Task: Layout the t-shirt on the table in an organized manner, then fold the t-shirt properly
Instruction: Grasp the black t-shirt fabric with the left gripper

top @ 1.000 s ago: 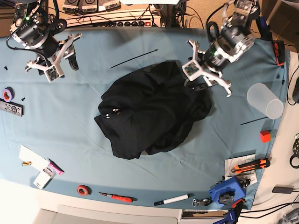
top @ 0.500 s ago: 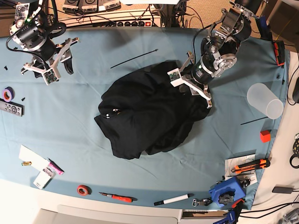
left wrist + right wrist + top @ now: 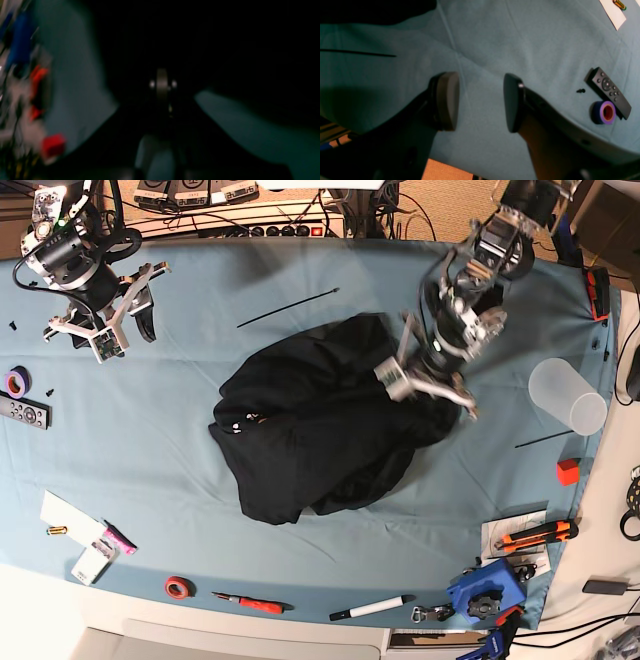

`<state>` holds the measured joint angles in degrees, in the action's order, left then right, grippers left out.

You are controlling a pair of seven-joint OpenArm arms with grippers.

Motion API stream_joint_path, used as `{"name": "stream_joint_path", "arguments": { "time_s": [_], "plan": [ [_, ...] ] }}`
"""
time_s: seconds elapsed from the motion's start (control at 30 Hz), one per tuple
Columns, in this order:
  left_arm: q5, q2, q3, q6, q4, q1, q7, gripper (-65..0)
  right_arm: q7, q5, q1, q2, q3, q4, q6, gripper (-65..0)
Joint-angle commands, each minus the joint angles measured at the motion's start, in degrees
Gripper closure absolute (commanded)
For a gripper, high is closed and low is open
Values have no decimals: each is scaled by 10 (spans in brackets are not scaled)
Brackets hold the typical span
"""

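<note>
The black t-shirt (image 3: 320, 430) lies crumpled in a heap at the middle of the light blue table (image 3: 300, 580). My left gripper (image 3: 420, 385) is over the heap's upper right part. In the blurred, dark left wrist view its fingertips (image 3: 163, 85) stand together with black t-shirt fabric (image 3: 225, 37) all around them, shut on a fold. My right gripper (image 3: 105, 330) hovers over the far left of the table, well away from the shirt. In the right wrist view the right gripper (image 3: 480, 100) is open with only blue cloth between its pads.
A clear cup (image 3: 567, 395) and a red block (image 3: 568, 471) sit right of the shirt. A thin black rod (image 3: 287, 306) lies behind it. A remote (image 3: 22, 411) and purple tape (image 3: 17, 382) are at the left edge. A marker (image 3: 370, 608), red tape (image 3: 179, 587) and a blue tool (image 3: 485, 590) line the front.
My left arm has swung down from the back right over the shirt's upper right part, and its jaws have shut there. The right gripper has drifted slightly to the front and left.
</note>
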<state>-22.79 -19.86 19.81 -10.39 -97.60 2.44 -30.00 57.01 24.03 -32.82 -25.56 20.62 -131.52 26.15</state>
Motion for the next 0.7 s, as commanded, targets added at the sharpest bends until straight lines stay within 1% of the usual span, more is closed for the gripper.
{"name": "stream_joint_path", "arguments": {
  "time_s": [0.0,0.03,0.1,0.17,0.33,0.4,0.43,0.5,0.53,0.6,0.63,0.67],
  "plan": [
    [2,-3,-4,30,-12,-26,-1,0,-11,3,0,-6,5,-8,-3,-287],
    [11,-3,-4,49,-12,-41,-12,0,-11,3,0,-6,5,-8,-3,-287],
    [32,-3,-5,62,-12,-72,-29,0,-11,3,0,-6,5,-8,-3,-287],
    [48,-3,-5,61,-12,-98,-38,0,-11,3,0,-6,5,-8,-3,-287],
    [56,-3,-5,61,-11,-138,-57,0,-11,3,0,-6,5,-8,-3,-287],
    [91,-3,-5,60,-14,-138,-87,0,-11,0,0,-6,5,-8,-3,-287],
    [117,-3,-5,50,-17,-137,-113,0,-11,-7,0,-6,5,-8,-3,-287],
    [164,-3,-5,11,-29,-135,-177,0,-13,-24,0,-6,5,-8,-3,-287],
    [186,-3,-5,-8,-40,-136,-211,-35,-15,-30,0,-6,5,-8,-3,-287],
    [220,-3,-5,-33,-69,-135,-282,-142,-17,-31,2,-6,5,-8,-12,-287],
    [238,-3,-5,-32,-85,-134,-308,-201,-17,-31,3,-6,5,-8,-18,-287],
    [253,-3,-5,-29,-102,-130,-321,-255,-17,-31,6,-6,5,-8,-21,-287]
  ]
}}
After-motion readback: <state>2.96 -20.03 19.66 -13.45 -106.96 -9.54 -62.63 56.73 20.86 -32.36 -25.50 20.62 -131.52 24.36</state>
